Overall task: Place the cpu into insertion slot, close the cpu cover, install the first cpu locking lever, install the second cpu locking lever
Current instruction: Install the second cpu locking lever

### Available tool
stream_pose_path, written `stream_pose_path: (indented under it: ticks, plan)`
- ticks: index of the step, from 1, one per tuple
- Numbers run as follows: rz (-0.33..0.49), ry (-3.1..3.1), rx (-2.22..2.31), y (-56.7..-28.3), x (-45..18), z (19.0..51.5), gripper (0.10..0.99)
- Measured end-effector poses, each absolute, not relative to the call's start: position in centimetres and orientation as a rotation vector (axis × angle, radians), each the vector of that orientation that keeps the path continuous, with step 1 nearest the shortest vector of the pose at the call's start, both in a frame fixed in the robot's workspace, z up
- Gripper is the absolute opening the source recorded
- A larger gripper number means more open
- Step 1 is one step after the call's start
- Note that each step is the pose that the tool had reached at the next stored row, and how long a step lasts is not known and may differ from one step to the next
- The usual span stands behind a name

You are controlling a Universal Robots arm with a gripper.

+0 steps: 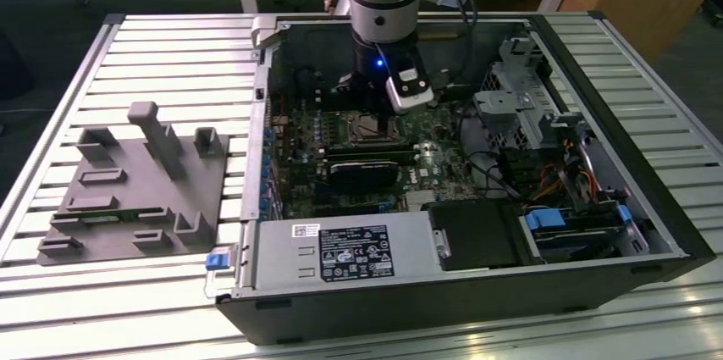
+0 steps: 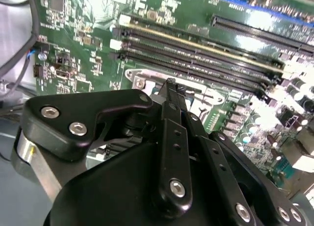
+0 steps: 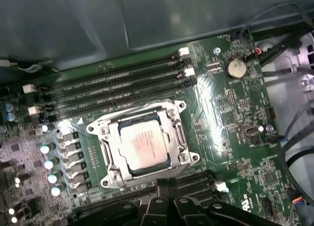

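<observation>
We see the gripper (image 3: 164, 199) at the socket's edge, closed and empty | chip (image 3: 144, 146) seated, cover (image 3: 176, 135) closed around it | open board beside

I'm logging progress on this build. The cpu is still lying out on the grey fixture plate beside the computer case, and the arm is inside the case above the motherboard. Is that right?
Not quite. The cpu is not on the grey fixture plate; the first wrist view shows it sitting in the socket on the motherboard, with the cpu cover framing it. The rest holds: the exterior view shows the arm inside the computer case above the motherboard.
</observation>
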State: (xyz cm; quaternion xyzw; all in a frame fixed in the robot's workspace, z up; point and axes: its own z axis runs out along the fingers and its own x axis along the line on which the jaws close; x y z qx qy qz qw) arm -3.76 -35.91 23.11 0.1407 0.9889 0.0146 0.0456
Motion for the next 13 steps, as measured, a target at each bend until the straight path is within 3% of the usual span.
stream_pose_path:
  ticks: [13]
  plan:
    - [0.049,3.029,0.363,-36.83,-4.39,22.75,0.106]
